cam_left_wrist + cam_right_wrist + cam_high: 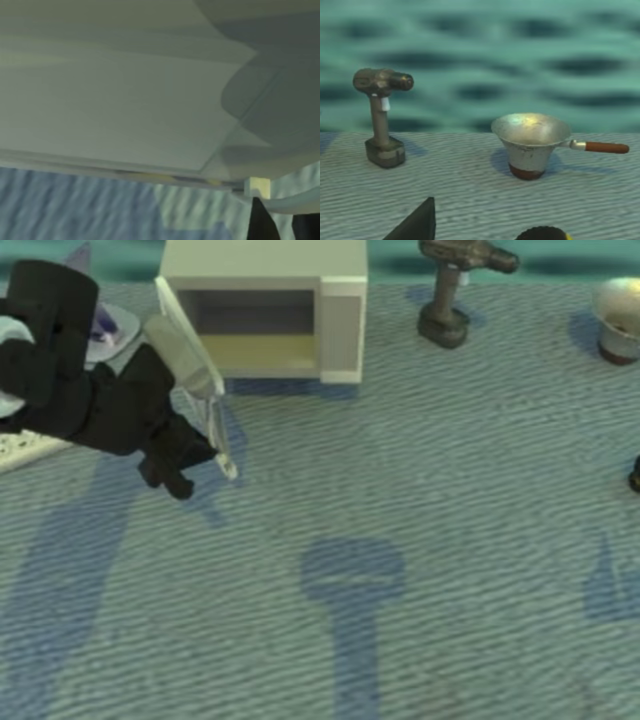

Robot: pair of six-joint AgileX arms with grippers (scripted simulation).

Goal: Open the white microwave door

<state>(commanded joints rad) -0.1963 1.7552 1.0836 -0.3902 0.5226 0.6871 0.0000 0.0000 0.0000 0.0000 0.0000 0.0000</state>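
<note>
Left end effector (185, 472) at open white microwave door (195, 375) edge.

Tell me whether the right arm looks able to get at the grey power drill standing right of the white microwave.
Probably yes: the grey power drill stands upright on open table, nothing around it, and the left hand is busy at the white microwave door.

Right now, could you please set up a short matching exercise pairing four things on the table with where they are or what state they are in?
Things:
1. white microwave door
2. left tool
3. drill
4. metal pan

Descriptions:
A. at the table's far right edge
B. swung open toward the left
C. at the door's free edge
D. upright, just right of the white microwave

Pairs: 1-B, 2-C, 3-D, 4-A
</note>
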